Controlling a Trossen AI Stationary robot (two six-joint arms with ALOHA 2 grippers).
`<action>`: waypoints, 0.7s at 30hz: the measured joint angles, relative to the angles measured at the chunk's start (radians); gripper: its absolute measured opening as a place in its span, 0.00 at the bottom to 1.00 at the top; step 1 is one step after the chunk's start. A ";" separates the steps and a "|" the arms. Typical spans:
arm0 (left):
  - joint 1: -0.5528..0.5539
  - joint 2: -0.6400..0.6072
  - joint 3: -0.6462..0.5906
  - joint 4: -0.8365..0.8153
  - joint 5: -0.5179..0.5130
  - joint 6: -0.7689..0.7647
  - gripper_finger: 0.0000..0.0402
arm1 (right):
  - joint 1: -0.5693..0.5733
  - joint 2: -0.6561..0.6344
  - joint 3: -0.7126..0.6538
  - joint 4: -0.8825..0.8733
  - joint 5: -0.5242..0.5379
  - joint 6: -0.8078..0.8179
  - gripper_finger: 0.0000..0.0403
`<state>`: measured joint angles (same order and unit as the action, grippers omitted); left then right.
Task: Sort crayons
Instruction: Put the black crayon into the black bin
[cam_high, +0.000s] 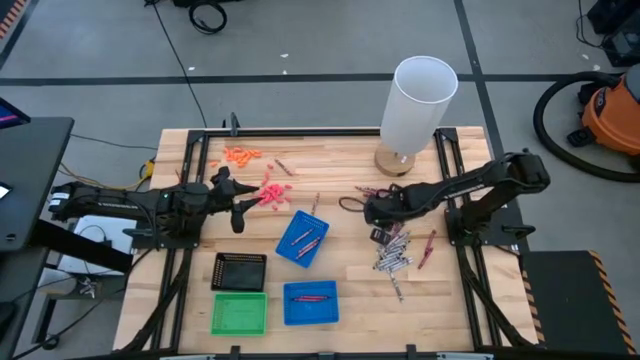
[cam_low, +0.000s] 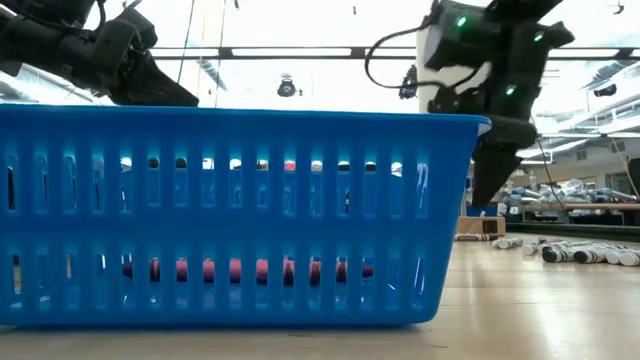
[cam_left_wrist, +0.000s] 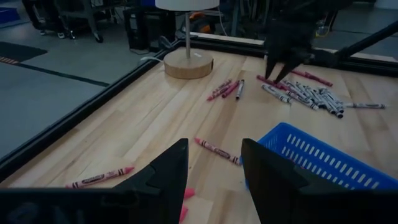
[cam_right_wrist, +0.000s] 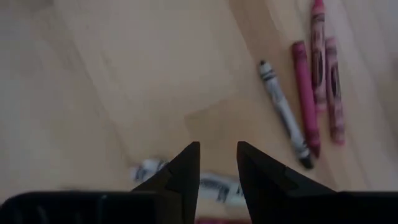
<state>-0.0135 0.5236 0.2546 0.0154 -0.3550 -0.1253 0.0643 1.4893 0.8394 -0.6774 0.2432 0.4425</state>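
Two grippers are over the worktop (cam_high: 340, 280). At the left, the left gripper (cam_high: 245, 203) waits with jaws apart and empty above pink bits (cam_high: 272, 194); nearby lie a black tray (cam_high: 240, 271), a green tray (cam_high: 240, 313) and two blue baskets (cam_high: 302, 238), each holding red crayons. Right of centre, the right gripper (cam_high: 371, 212) hangs low by the grey crayons (cam_high: 392, 252), jaws slightly apart with nothing between them; a few red crayons (cam_right_wrist: 317, 87) lie just beside. It looks to be picking the next crayon: lower, straddle one stick, close, carry it to its tray. Pale wood planks form the surface, with a white lamp (cam_high: 420, 105) at the far edge; beyond are grey floor, cables and an orange vacuum (cam_high: 615, 110).
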 joint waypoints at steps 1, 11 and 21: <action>0.000 0.000 0.000 0.000 0.000 -0.005 0.40 | -0.015 0.009 0.000 0.018 -0.005 -0.042 0.30; 0.000 0.000 0.000 0.000 0.000 -0.020 0.40 | -0.160 0.093 0.000 0.098 -0.025 -0.285 0.46; 0.000 0.000 0.000 0.000 0.000 -0.012 0.40 | -0.263 0.096 0.000 0.119 -0.132 -0.385 0.41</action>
<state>-0.0135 0.5236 0.2546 0.0151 -0.3553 -0.1371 -0.1985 1.5856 0.8398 -0.5580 0.1113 0.0576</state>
